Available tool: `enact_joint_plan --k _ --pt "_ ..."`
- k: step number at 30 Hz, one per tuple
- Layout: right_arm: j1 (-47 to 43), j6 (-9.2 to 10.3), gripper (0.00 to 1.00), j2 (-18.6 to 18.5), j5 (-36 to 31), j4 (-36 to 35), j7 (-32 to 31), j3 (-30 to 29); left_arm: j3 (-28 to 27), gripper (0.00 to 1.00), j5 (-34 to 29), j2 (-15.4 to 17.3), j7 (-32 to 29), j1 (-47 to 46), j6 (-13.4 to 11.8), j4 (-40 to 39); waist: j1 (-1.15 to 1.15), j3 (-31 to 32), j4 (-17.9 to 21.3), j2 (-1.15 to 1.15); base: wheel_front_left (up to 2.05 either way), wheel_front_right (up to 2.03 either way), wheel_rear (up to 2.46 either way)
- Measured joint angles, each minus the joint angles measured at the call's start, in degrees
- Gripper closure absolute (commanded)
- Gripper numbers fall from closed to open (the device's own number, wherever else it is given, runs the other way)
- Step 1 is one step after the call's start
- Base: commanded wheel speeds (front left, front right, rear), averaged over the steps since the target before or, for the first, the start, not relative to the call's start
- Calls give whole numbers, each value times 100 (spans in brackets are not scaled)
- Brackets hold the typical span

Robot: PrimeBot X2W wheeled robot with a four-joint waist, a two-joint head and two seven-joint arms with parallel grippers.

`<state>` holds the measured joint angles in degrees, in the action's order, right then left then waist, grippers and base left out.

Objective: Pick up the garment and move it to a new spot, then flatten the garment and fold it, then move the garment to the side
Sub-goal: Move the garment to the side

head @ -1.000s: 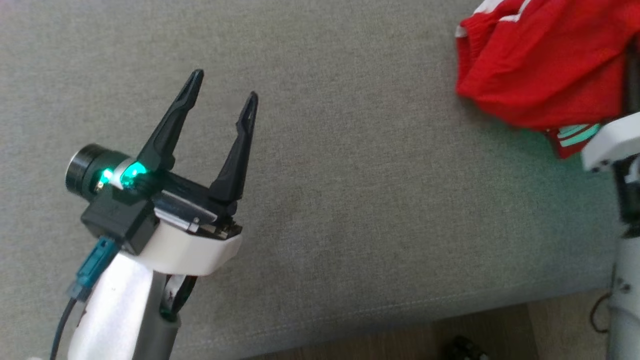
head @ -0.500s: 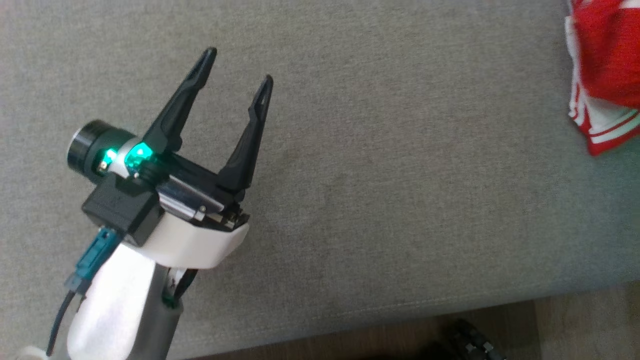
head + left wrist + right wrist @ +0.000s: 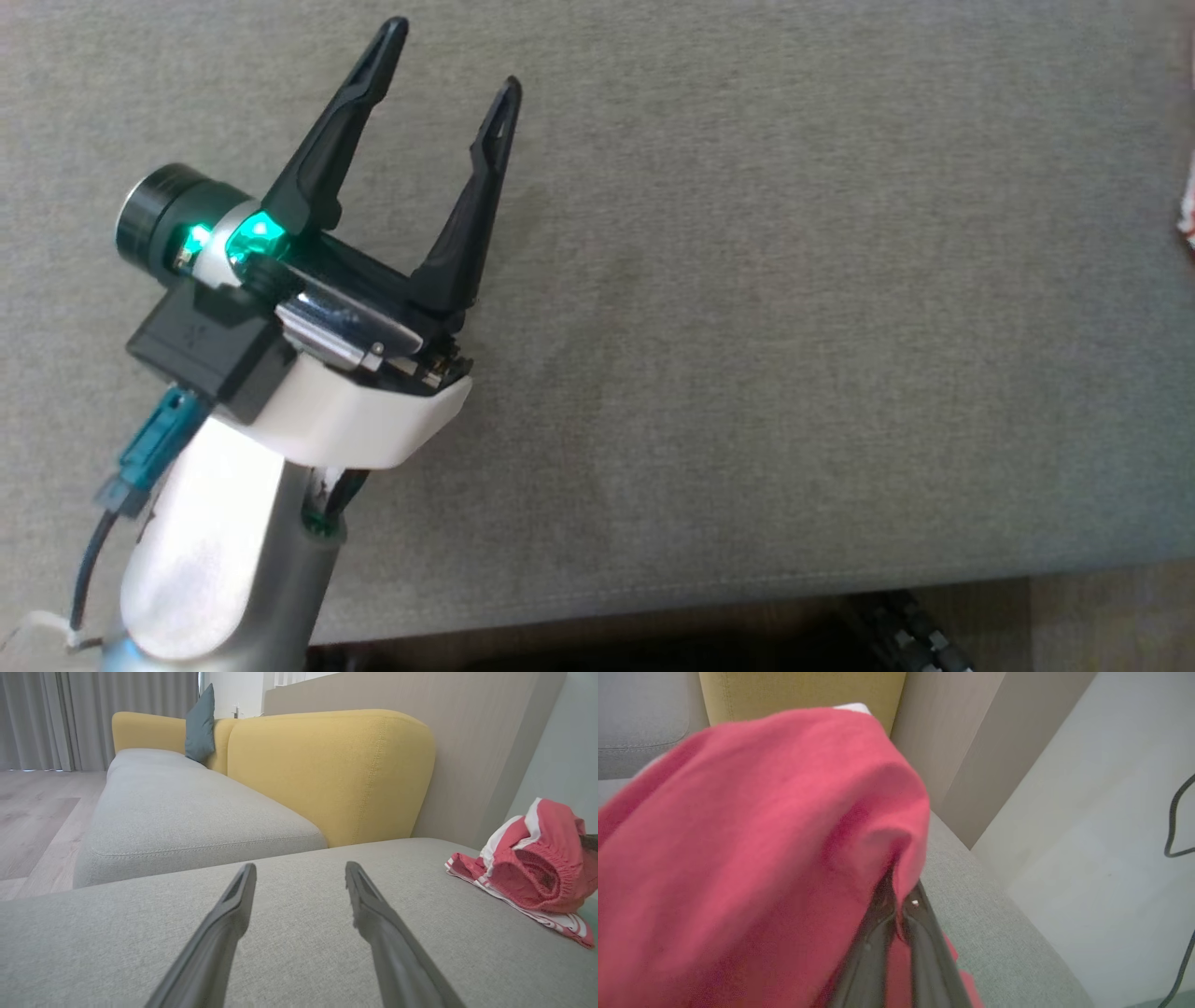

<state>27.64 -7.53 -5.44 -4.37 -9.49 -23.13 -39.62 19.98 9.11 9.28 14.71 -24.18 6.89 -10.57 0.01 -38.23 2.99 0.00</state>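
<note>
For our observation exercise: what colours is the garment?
Red garment with white stripes; best in left wrist view.

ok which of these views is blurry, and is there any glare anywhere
Right wrist view: the red garment, close to the lens, is smeared soft with no weave visible. Left wrist view: sofa sharp, the fingers of the left gripper slightly soft. Head view: crisp, but a green lamp glows and the pale forearm is glared white.

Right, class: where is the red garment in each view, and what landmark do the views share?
Head view: red garment, a sliver at the right edge.
Left wrist view: red garment, bunched at far right.
Right wrist view: red garment, left and centre, held by right gripper.
Shared landmark: grey sofa cushion.
</note>
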Motion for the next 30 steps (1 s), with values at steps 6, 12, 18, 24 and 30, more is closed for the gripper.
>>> enact_joint_plan --k 6,12,18,24,30 --pt "-1 0 0 157 -34 10 166 -94 -36 0 31 -13 0 -8 16 60 0 -4 -78 0 0 0 0" --pt "-146 0 0 248 -136 -225 445 9 -64 0 32 -49 0 57 19 156 0 251 -69 0 0 0 0" --pt "-954 0 0 287 304 -532 1102 1166 -250 0 74 -94 0 502 21 298 0 734 -68 0 0 0 0" --pt "-1503 0 0 290 740 -523 1763 2419 -492 0 115 -185 0 798 -41 442 -1 1165 -163 0 0 0 0" --pt "-1686 0 0 289 892 -400 2284 3274 -1004 0 209 -234 0 1134 -297 533 -1 1508 -356 0 0 0 0"
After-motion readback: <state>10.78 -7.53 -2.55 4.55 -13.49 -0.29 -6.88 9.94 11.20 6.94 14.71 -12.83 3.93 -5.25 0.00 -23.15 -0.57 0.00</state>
